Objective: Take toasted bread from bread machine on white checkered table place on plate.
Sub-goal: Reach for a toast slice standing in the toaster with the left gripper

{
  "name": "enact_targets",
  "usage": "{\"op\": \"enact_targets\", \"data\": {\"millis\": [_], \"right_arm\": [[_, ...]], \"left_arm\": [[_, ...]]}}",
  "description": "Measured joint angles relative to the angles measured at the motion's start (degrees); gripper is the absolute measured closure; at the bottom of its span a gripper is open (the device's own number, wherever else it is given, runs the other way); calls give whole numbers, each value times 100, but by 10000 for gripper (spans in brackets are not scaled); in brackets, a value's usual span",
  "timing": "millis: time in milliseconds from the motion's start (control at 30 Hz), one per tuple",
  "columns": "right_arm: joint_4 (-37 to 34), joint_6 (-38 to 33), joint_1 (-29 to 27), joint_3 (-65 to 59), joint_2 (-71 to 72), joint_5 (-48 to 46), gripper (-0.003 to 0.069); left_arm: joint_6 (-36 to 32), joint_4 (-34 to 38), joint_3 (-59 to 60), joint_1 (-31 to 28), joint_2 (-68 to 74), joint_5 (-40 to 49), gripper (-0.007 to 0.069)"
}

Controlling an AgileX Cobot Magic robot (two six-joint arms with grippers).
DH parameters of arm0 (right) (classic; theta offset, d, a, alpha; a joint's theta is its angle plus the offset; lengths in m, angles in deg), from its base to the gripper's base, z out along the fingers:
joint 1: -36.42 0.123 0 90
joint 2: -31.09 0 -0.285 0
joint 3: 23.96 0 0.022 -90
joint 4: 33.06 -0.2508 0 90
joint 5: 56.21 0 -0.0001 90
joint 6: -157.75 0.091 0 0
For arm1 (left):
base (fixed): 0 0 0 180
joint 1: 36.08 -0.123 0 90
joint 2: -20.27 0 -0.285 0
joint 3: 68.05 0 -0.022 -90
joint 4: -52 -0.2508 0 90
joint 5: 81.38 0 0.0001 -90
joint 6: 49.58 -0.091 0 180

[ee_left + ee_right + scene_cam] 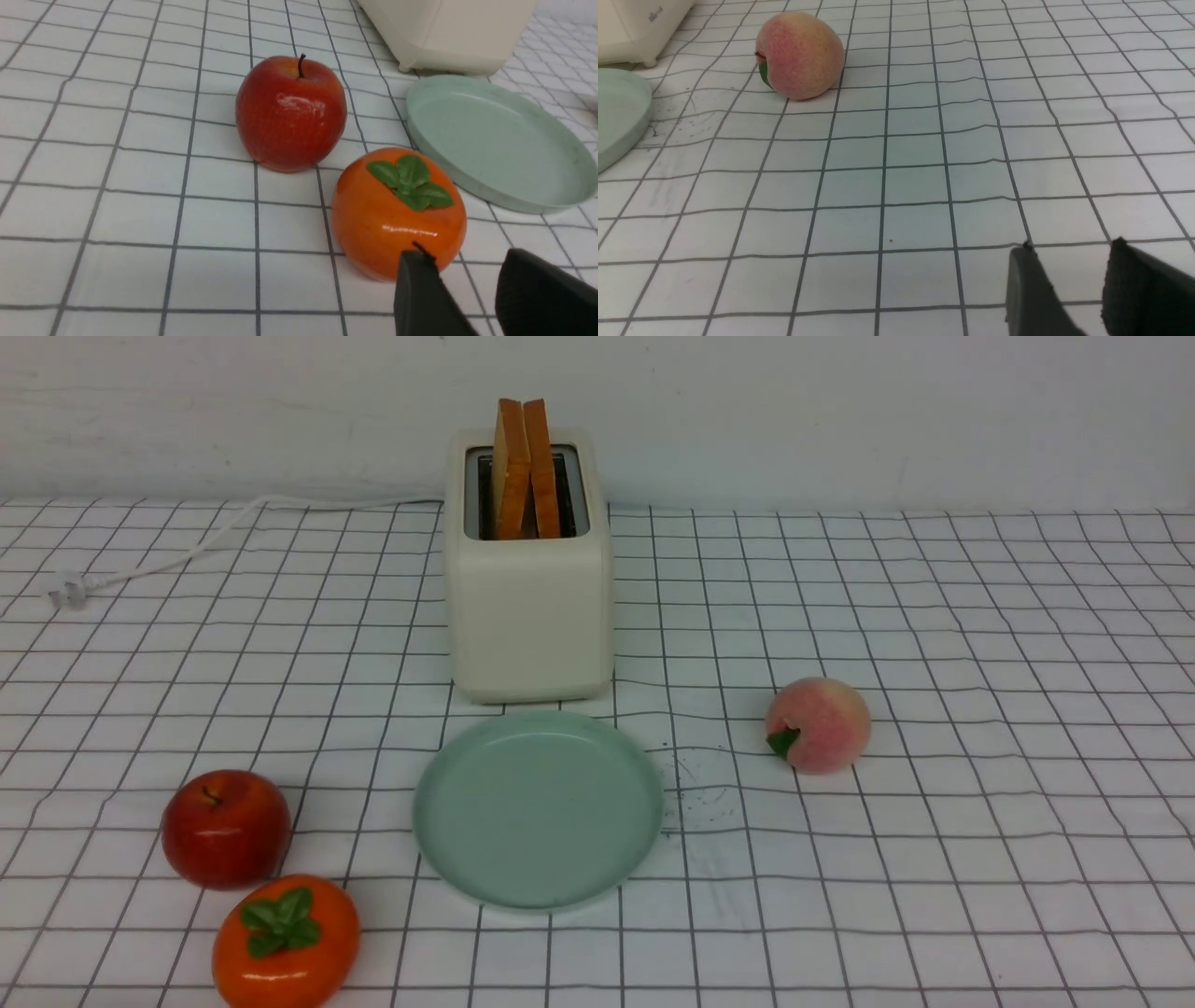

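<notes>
Golden-tan toasted bread, two slices, stands on edge in the grey top slots of the cream bread machine, which sits midway along the far edge of the white checkered table. Roughly the upper half of each slice stands clear of the slots, and the two lean together near their tops.

The slices look light and stiff but likely brittle, with crusts that could crumble under a hard squeeze. The exposed top edge seems the best place to take hold, pinched lightly across the flat faces and drawn straight up. With the tops so close, slipping a finger between them may be awkward.

The mint-green plate lies just in front of the machine toward the near edge, with nothing in it; whether its rim touches the machine cannot be told.

A red apple and an orange persimmon sit close together by the near left corner. A peach rests apart from the plate on its right. The white power cord trails unplugged toward the far left corner.

The left gripper hangs low just beside the persimmon, and the right gripper hangs over bare grid well short of the peach. On each, the fingers are spread with nothing between them. Neither shows in the front view.
</notes>
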Motion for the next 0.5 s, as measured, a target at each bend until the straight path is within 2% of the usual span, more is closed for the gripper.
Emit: {"op": "enact_targets", "data": {"millis": [100, 300, 333, 500], "right_arm": [[0, 0, 0, 0, 0, 0, 419], [0, 0, 0, 0, 0, 0, 419], [0, 0, 0, 0, 0, 0, 419], [0, 0, 0, 0, 0, 0, 419]], "left_arm": [[49, 326, 0, 0, 0, -179, 387], [74, 1734, 0, 0, 0, -567, 387], [74, 1734, 0, 0, 0, -567, 387], [75, 3733, 0, 0, 0, -1259, 387]]}}
